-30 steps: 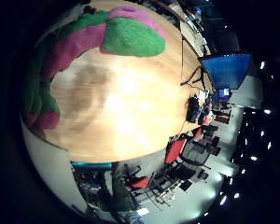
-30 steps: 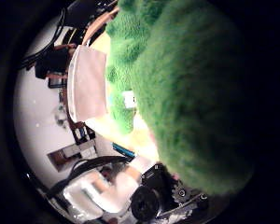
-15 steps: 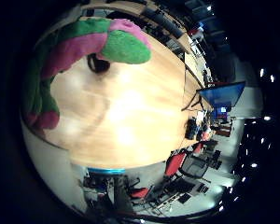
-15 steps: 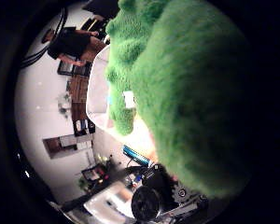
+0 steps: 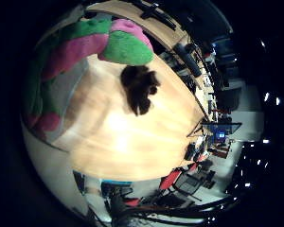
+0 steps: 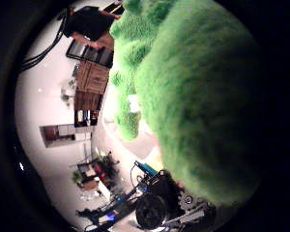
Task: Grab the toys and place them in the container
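Note:
A green and pink plush toy (image 6: 188, 87) fills much of the right thumb side palm view, pressed close to the palm. Its pink and green body also hangs along the edge of the right little finger side palm view (image 5: 80, 47), above the table. A small dark brown plush toy (image 5: 139, 88) lies on the light wooden table (image 5: 133, 142), below and beside the held toy.
Dark chairs (image 5: 187, 59) line the table's far edge. Red chairs (image 5: 175, 178) and a lit screen (image 5: 218, 135) stand beyond the table's end. A white floor and shelving (image 6: 87, 97) show past the plush.
The camera has swung over the table, and the dark brown toy has come into view. The green and pink plush stays in the same place against the palm.

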Controlling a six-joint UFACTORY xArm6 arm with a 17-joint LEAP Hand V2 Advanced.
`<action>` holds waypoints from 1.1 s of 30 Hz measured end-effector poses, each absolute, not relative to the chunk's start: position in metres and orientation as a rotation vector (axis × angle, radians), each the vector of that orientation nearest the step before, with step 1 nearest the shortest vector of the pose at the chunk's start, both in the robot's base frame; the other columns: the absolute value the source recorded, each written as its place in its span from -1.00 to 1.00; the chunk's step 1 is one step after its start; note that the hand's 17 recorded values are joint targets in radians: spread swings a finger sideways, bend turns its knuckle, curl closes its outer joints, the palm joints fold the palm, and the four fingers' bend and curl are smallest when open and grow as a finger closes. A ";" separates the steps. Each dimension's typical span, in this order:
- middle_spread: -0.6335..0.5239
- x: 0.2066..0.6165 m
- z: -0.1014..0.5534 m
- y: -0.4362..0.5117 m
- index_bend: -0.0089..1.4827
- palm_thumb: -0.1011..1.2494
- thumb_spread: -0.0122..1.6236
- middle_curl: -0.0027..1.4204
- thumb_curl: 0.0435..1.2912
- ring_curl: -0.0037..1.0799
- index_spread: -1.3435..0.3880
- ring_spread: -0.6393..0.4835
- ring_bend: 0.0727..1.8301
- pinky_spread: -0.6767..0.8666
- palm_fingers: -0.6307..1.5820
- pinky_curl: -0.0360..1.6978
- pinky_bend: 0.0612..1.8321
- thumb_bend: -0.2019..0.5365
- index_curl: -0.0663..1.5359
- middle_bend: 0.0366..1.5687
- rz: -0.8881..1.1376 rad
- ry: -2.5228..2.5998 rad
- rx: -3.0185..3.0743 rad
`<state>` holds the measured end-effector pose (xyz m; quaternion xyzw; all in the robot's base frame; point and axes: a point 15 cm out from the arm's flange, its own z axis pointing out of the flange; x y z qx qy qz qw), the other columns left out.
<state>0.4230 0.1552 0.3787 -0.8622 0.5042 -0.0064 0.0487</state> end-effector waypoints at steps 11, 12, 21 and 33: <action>-0.59 0.408 0.367 0.239 -0.40 0.53 0.13 -0.24 -0.52 -0.13 -0.14 -0.45 0.25 -0.89 0.69 -0.47 0.09 -0.51 -0.04 0.25 0.019 1.374 -2.738; -0.59 0.408 0.367 0.241 -0.40 0.53 0.13 -0.25 -0.52 -0.13 -0.14 -0.45 0.25 -0.89 0.69 -0.47 0.09 -0.51 -0.04 0.25 0.017 1.370 -2.739; -0.58 0.399 0.361 0.257 -0.40 0.54 0.14 -0.25 -0.52 -0.14 -0.15 -0.46 0.24 -0.90 0.68 -0.47 0.07 -0.51 -0.03 0.25 0.045 1.335 -2.784; -0.59 0.389 0.360 0.272 -0.41 0.55 0.15 -0.26 -0.52 -0.14 -0.15 -0.47 0.22 -0.90 0.68 -0.47 0.07 -0.51 -0.03 0.25 0.051 1.287 -2.809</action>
